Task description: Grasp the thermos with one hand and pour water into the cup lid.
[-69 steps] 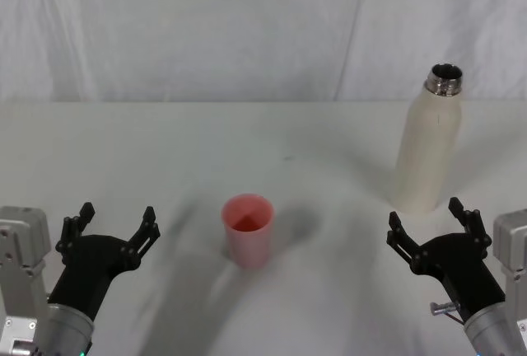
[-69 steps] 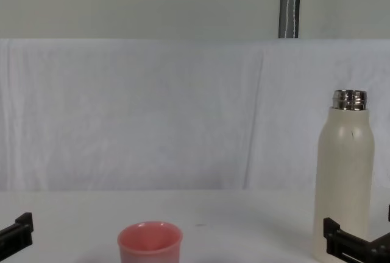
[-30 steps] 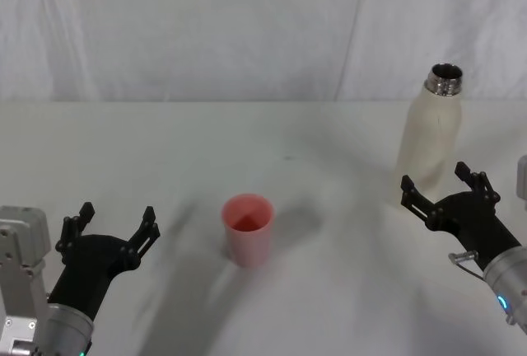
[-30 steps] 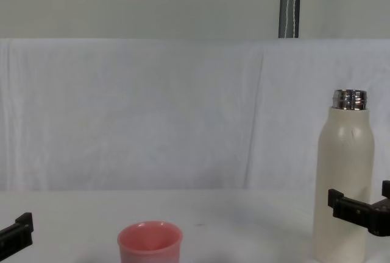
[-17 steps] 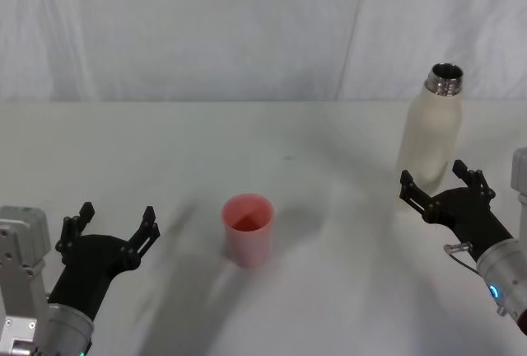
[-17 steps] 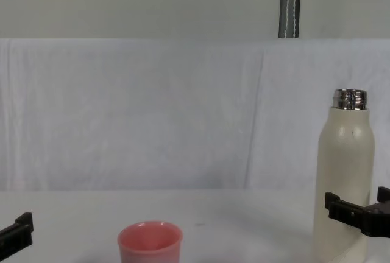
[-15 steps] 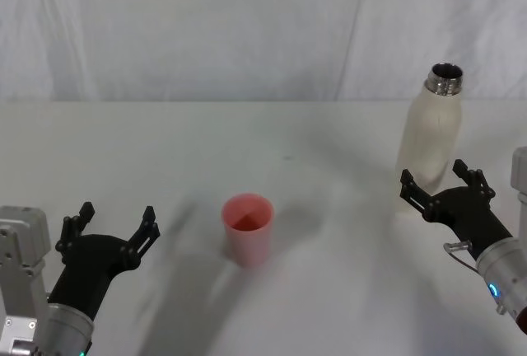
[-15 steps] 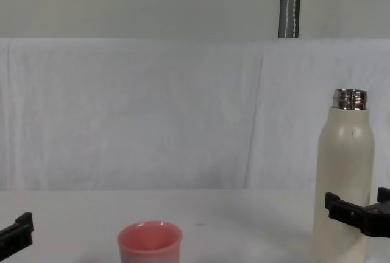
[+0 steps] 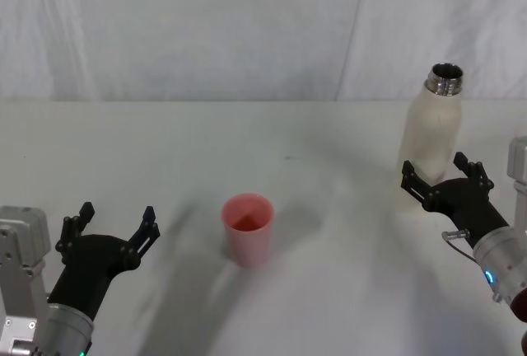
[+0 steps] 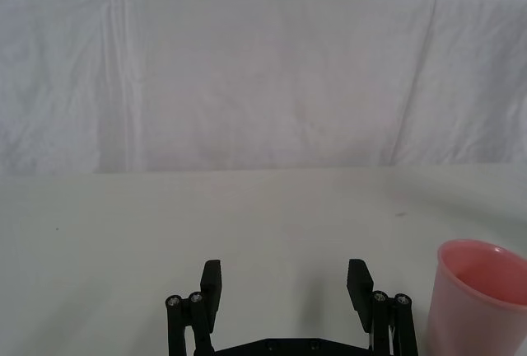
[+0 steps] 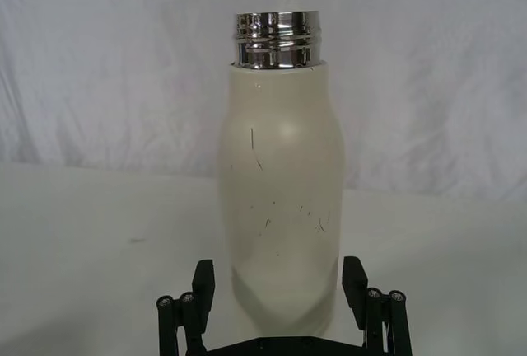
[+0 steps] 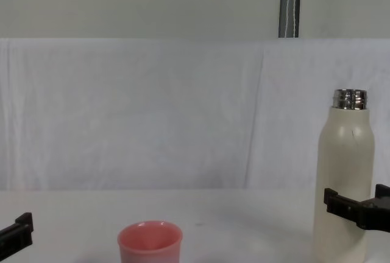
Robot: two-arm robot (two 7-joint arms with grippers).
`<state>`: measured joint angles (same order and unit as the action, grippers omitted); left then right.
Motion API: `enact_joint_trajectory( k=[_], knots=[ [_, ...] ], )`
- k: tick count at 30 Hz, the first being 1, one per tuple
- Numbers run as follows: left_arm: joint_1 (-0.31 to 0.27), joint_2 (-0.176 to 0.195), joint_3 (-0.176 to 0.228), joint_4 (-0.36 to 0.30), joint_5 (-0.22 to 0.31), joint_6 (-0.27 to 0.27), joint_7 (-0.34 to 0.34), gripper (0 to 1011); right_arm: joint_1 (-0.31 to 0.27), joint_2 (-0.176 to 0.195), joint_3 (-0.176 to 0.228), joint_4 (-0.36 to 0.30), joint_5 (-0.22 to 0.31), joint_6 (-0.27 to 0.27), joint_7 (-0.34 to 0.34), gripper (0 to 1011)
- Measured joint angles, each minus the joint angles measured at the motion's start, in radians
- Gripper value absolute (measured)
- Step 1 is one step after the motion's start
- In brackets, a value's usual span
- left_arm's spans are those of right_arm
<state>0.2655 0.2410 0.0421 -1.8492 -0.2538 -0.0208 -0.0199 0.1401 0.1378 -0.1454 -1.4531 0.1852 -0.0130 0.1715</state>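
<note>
Care is called for in the approach: the right gripper (image 9: 445, 181), its jaws spread wide and straddling the lower body of the thermos (image 9: 430, 148) without yet being clenched, should be centred so both fingers close evenly on the cream wall, low enough that the tall bottle is not tipped before it is lifted. The thermos is stood upright at the right of the tabletop (image 9: 247, 138), its long axis vertical and its open steel neck pointed up, well apart from the cup lid (image 9: 247, 229), which is set mouth-up near the middle. The left gripper (image 9: 107, 236) is held parked with jaws released at the near left.
</note>
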Motion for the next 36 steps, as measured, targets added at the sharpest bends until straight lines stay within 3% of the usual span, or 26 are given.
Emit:
enact_joint_trajectory(
  k=[36],
  knots=[
    [0.000,0.000,0.000,0.000,0.000,0.000,0.000,1001,0.113,-0.026,-0.022,0.154,-0.014,-0.011,0.011,1003]
  ],
)
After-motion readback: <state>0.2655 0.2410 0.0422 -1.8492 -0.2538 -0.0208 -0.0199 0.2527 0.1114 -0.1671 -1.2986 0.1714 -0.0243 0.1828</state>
